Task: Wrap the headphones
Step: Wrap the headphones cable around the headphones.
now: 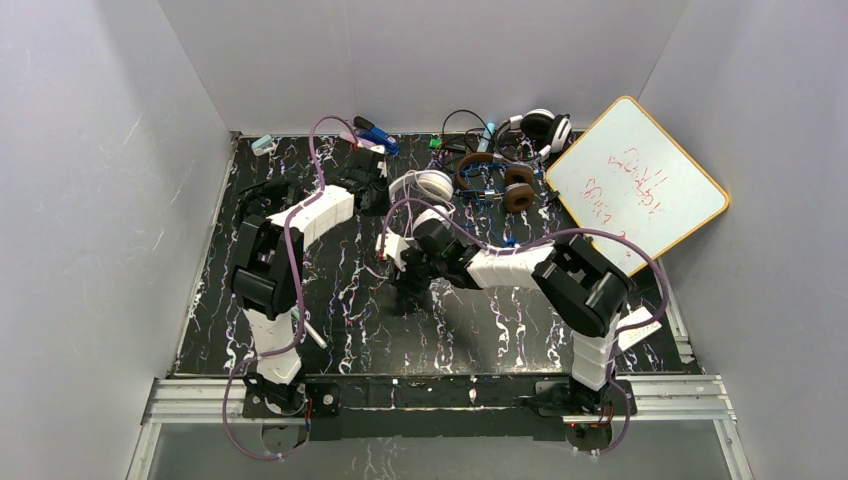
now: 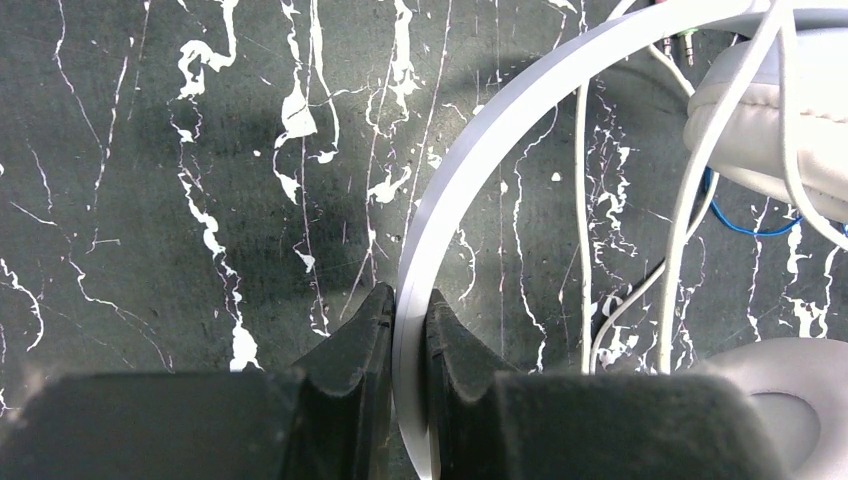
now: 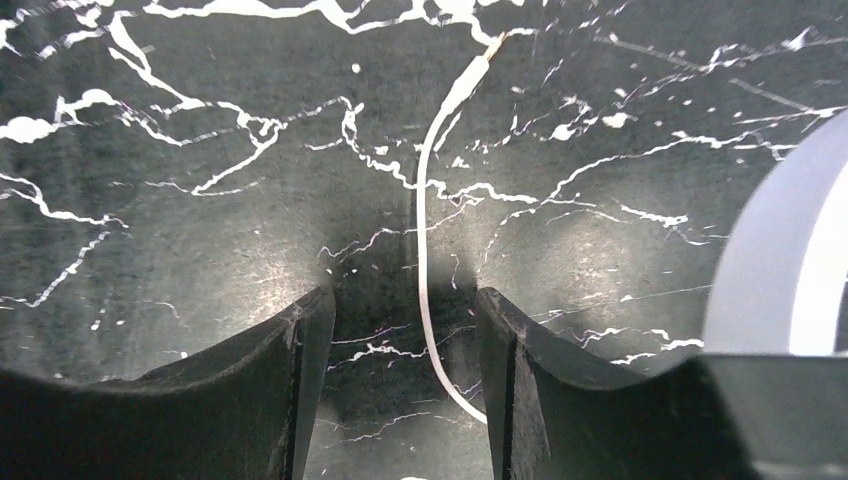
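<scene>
The white over-ear headphones (image 1: 428, 184) sit just past mid-table, toward 12 o'clock from the arm bases. My left gripper (image 2: 408, 300) is clamped tight on their flat white headband (image 2: 470, 150), pinning it. Out at 7 o'clock from the headset the thin white cord (image 3: 424, 250) trails loose over the black marbled table (image 1: 340, 330), with its jack plug (image 3: 492, 45) lying free. My right gripper (image 3: 405, 300) hovers there with jaws apart, one finger either side of the cord, not pinching it. I read this as the cord pick-up, winding already begun. Next I'd close on the cord and carry it round the band without dragging the headset. At 2 o'clock lie a brown-cupped headset (image 1: 510, 188) and a black-cupped one (image 1: 538, 124), their cords too tangled to trace. Where the white cord leaves its ear cup is cut off in both wrist views.
</scene>
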You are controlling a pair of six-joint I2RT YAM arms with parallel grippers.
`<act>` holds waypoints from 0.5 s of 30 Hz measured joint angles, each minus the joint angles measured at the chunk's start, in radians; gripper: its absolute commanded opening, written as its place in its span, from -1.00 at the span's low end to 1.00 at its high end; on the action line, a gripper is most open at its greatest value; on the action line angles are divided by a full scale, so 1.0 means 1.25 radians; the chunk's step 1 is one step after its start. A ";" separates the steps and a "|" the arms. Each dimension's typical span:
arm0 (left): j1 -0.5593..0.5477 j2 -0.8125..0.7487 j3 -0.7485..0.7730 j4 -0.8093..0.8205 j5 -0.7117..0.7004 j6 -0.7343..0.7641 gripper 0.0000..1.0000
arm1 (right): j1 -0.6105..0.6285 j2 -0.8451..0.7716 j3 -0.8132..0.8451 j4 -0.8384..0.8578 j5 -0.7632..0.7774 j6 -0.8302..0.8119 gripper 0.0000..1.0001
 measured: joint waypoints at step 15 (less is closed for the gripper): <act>0.005 0.000 0.008 -0.013 0.027 0.000 -1.00 | 0.003 0.091 0.070 0.024 0.003 -0.025 -0.94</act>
